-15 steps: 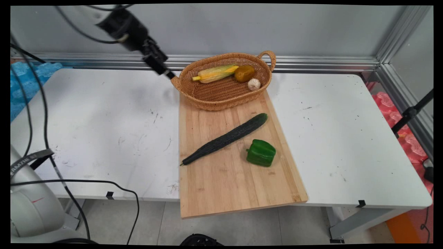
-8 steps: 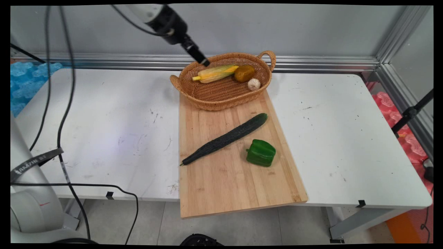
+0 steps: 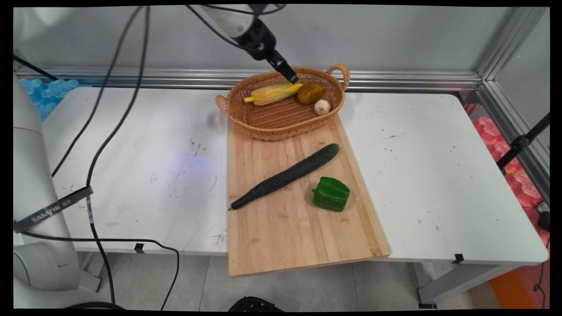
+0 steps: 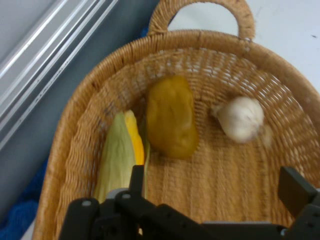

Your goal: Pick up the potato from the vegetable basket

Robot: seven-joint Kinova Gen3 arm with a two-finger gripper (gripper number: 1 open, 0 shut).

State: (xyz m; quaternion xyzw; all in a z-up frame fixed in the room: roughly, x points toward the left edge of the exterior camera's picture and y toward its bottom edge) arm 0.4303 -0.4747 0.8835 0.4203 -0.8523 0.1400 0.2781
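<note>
I am hovering the claw [image 4: 215, 185], fingers spread wide and holding nothing, over the wicker basket [image 3: 281, 123] at the desk's [image 3: 439, 175] far side, nearest the corn cob [image 4: 120, 155] (stiff, likely light; best gripped across its middle), beside the brownish potato [image 4: 171, 117] and the garlic [image 4: 241, 119]

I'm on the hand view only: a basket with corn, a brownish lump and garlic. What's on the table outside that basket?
Observer: A wooden cutting board lies on the near side of the basket, with a cucumber and a green pepper on it.
Operator: Is the basket on the board?
Observer: Its near side overlaps the board's far end.
Operator: Where's my gripper in the main view?
Observer: The gripper hangs at the basket's far rim, by the corn.
</note>
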